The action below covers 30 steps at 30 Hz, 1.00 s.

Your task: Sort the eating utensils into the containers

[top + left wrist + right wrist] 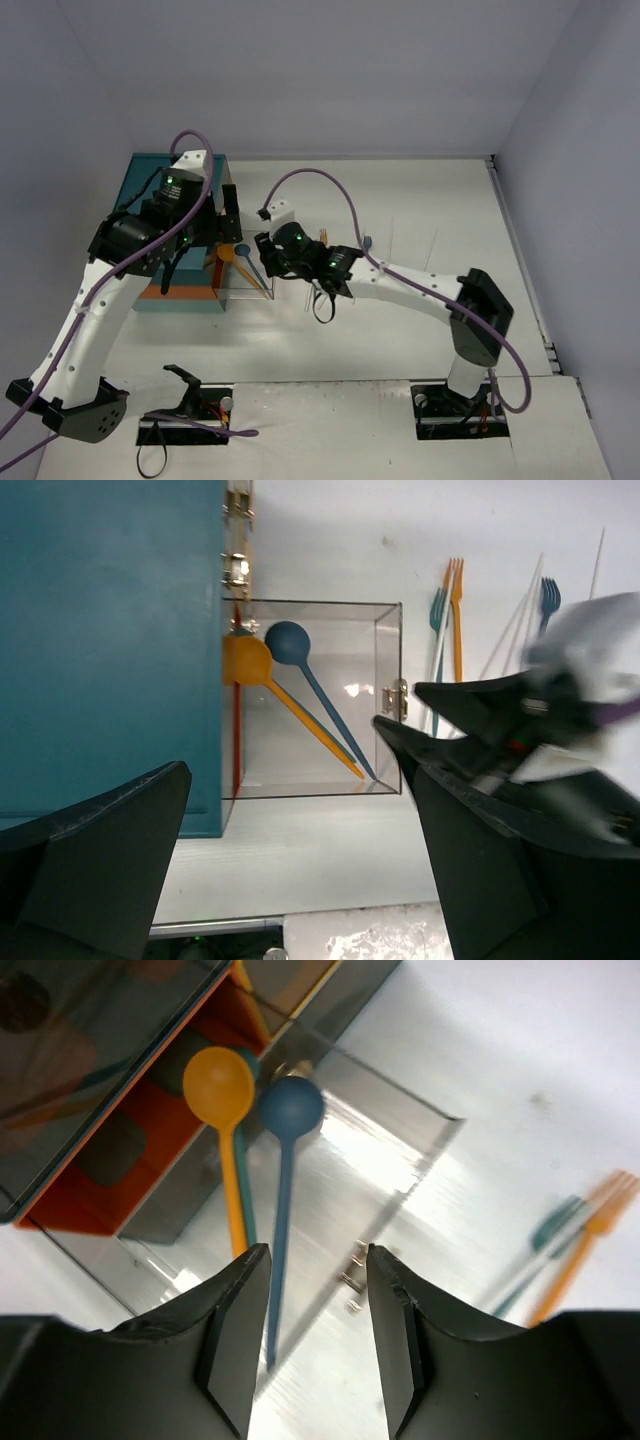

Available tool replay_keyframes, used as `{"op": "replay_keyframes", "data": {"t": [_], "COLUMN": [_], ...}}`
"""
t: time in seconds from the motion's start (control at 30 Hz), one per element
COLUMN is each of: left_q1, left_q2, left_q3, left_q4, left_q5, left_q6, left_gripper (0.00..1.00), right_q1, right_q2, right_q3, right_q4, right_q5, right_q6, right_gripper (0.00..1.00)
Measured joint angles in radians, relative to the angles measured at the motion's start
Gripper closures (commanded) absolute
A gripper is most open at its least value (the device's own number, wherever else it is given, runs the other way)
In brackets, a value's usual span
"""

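**White table [420, 200]: three spoons lying in the drawer**

The teal chest [145, 180] is standing with its clear drawer [390, 650] pulled out, an orange spoon [247, 660], a teal spoon and a blue spoon [288, 642] lying inside. The right pincer [317, 1255] is hovering above them, parted and empty; the left pincer [283, 748] is gaping wide.

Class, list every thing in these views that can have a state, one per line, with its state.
clear drawer, pulled out of the teal chest
orange spoon, lying in the drawer
blue spoon, lying in the drawer beside it
teal spoon, lying in the drawer
orange fork, loose on the table
teal fork, loose on the table
left hand, open, empty
right hand, open, empty, over the drawer
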Motion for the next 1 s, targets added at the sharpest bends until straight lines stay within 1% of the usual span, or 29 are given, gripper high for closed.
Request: {"op": "replay_keyframes", "data": {"t": [0.13,0.27,0.33,0.47,0.5,0.53,0.6,0.67,0.77,1.0], "left_q1": [-0.023,-0.125,-0.180,-0.255,-0.268,-0.277,-0.290,-0.296,-0.296,-0.275], "left_q2": [0.076,0.171,0.224,0.349,0.382,0.413,0.477,0.531,0.586,0.610], "left_q3": [0.021,0.056,0.066,0.069,0.070,0.072,0.073,0.073,0.069,-0.011], "left_q4": [0.007,0.037,0.061,0.113,0.123,0.130,0.145,0.154,0.159,0.169], "left_q5": [0.042,0.043,0.049,0.066,0.068,0.070,0.073,0.074,0.064,0.031], "left_q6": [-0.008,-0.038,-0.058,-0.105,-0.116,-0.124,-0.141,-0.156,-0.174,-0.198], "left_gripper": [0.11,0.11,0.11,0.11,0.11,0.11,0.11,0.11,0.11,0.11], "right_q1": [-0.106,-0.266,-0.340,-0.470,-0.502,-0.532,-0.582,-0.612,-0.626,-0.637], "right_q2": [-0.183,-0.350,-0.417,-0.514,-0.534,-0.555,-0.591,-0.616,-0.649,-0.692], "right_q3": [-0.109,-0.232,-0.291,-0.389,-0.413,-0.438,-0.472,-0.487,-0.492,-0.492], "right_q4": [-0.003,-0.046,-0.080,-0.140,-0.150,-0.165,-0.199,-0.223,-0.248,-0.267], "right_q5": [0.042,0.102,0.127,0.126,0.119,0.114,0.107,0.101,0.092,0.084], "right_q6": [0.017,0.055,0.072,0.114,0.124,0.133,0.152,0.161,0.165,0.163], "right_gripper": [0.57,0.54,0.46,0.33,0.26,0.21,0.14,0.12,0.11,0.11]}}
